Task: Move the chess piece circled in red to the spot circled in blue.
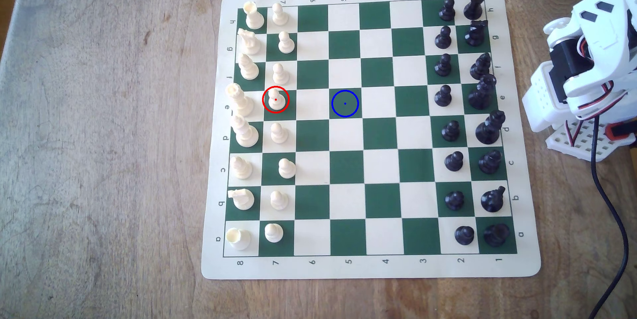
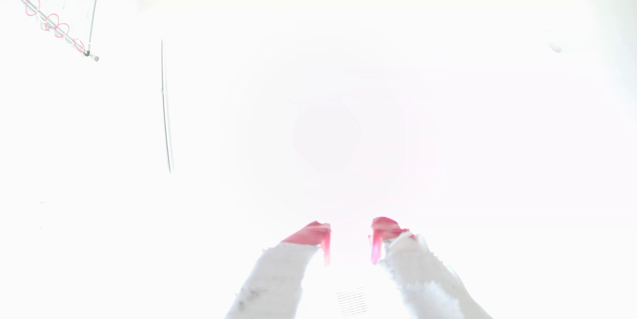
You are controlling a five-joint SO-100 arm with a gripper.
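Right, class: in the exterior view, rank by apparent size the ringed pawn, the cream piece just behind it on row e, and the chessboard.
1. Chessboard
2. Cream piece behind it
3. Ringed pawn

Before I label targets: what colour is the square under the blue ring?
Dark green square, clearest in the exterior view.

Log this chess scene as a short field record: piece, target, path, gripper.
piece: cream pawn ringed in red, upright on its green square in row e
target: green square ringed in blue, bare, same row, two squares toward the exterior view's right
path: the cream square between is bare
gripper: gripper open, nothing between its red-tipped fingers
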